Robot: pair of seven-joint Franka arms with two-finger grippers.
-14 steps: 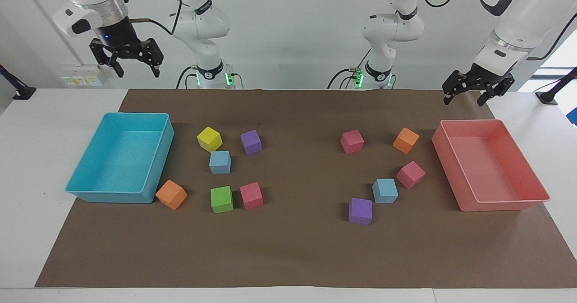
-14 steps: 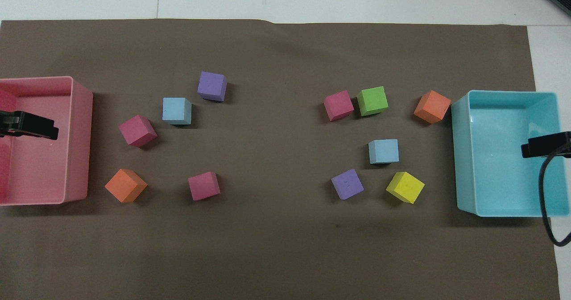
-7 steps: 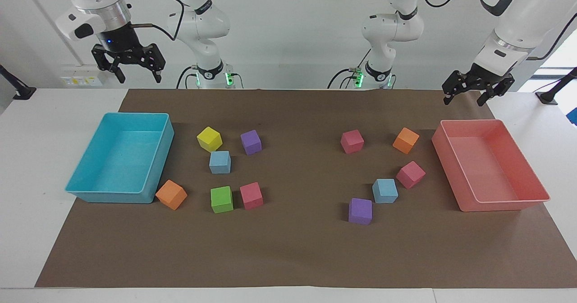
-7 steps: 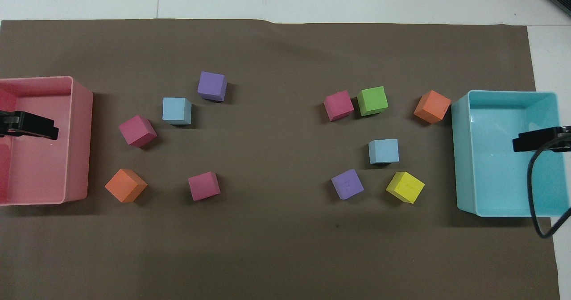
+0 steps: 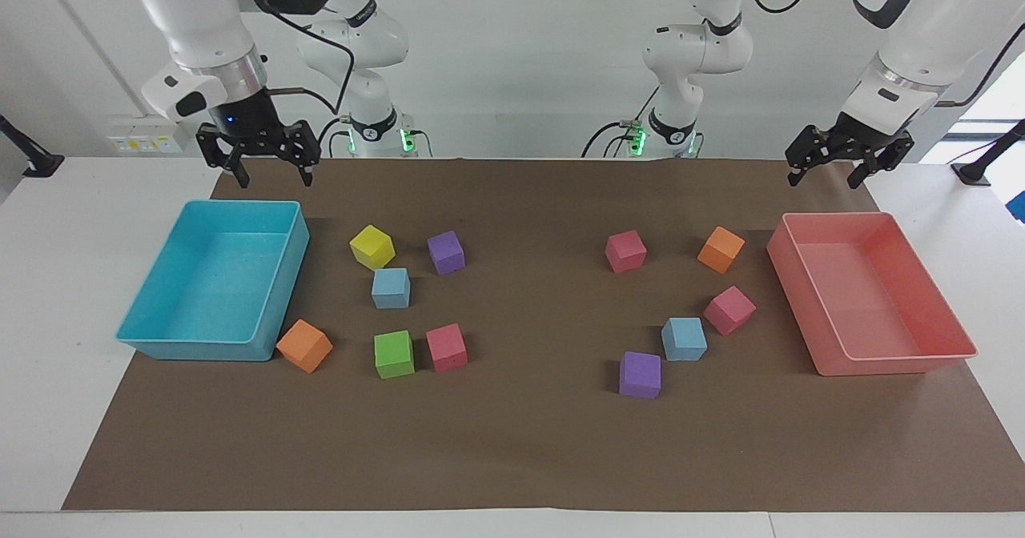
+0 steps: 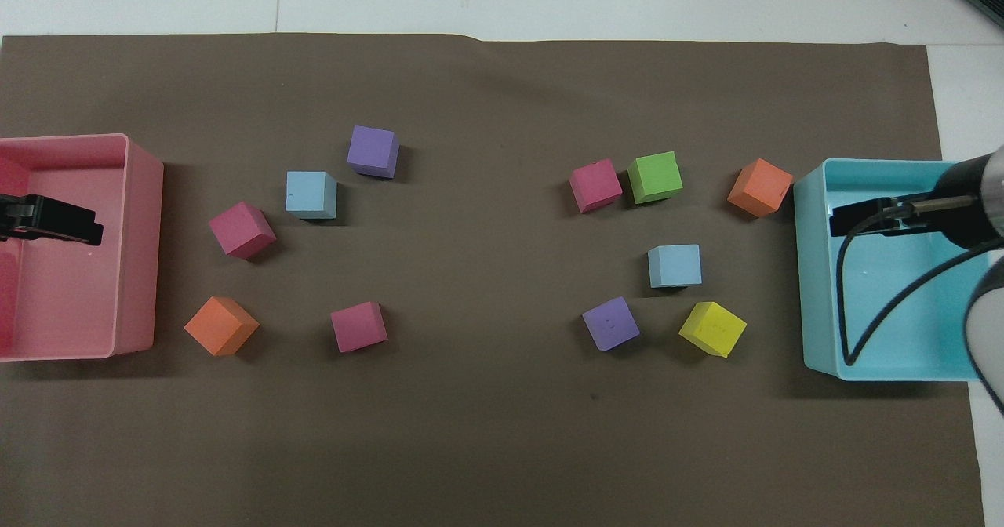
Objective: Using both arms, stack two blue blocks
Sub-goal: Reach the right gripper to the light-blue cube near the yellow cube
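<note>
1. Above the turquoise tray (image 5: 210,288), at its end nearer the robots, the right gripper (image 5: 271,174) hangs in the air with its fingers spread and nothing between them.
2. Off toward the table's middle from that gripper sits one blue block (image 5: 391,288) — flat on the brown mat (image 5: 512,442), touching nothing.
3. Around this block: a yellow cube (image 5: 372,246) and a purple cube (image 5: 445,251) nearer the robots, a green cube (image 5: 394,354) and a pink cube (image 5: 446,347) farther from them.
4. Just beside the tray's corner farther from the robots, toward the table's middle, lies an orange cube (image 5: 304,346).
5. Over the robots' end of the pink tray (image 5: 869,294) the left gripper (image 5: 825,171) hangs, jaws apart and empty.
6. Well away from it toward the table's middle rests the second blue block (image 5: 684,339), on the mat, with a second purple cube (image 5: 640,375) near its corner farther from the robots and a tilted pink cube (image 5: 729,310) near it on the tray's side.
7. Between that block and the left gripper lies an orange cube (image 5: 721,249); another pink cube (image 5: 625,250) sits beside it, toward the table's middle.
8. Both blue blocks lie well apart — neither stacked, neither touched by a gripper.
</note>
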